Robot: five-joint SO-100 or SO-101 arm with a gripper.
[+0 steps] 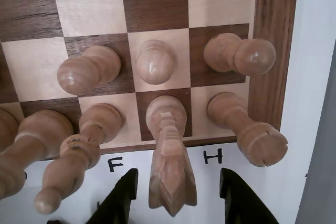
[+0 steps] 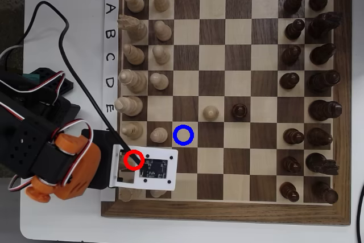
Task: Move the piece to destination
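The piece, a pale cream knight [image 1: 169, 161], stands on a dark square at the board's near edge in the wrist view, between the letters F and H. My gripper [image 1: 178, 174] is open. Its black fingers [image 1: 119, 198] flank the knight's head on both sides, with a gap on each side. In the overhead view the knight is hidden under the white wrist camera plate [image 2: 154, 167], beside a red ring [image 2: 133, 160]. The destination is the light square with the blue ring [image 2: 183, 135], one row up and two columns right of the red ring; it holds no piece.
Pale pawns [image 1: 155, 61] [image 1: 89, 69] [image 1: 239, 53] stand just beyond the knight, a rook [image 1: 247, 127] to its right and a bishop [image 1: 73, 150] to its left. A pale pawn [image 2: 158, 135] sits left of the blue ring. Dark pieces [image 2: 310, 72] fill the board's right side.
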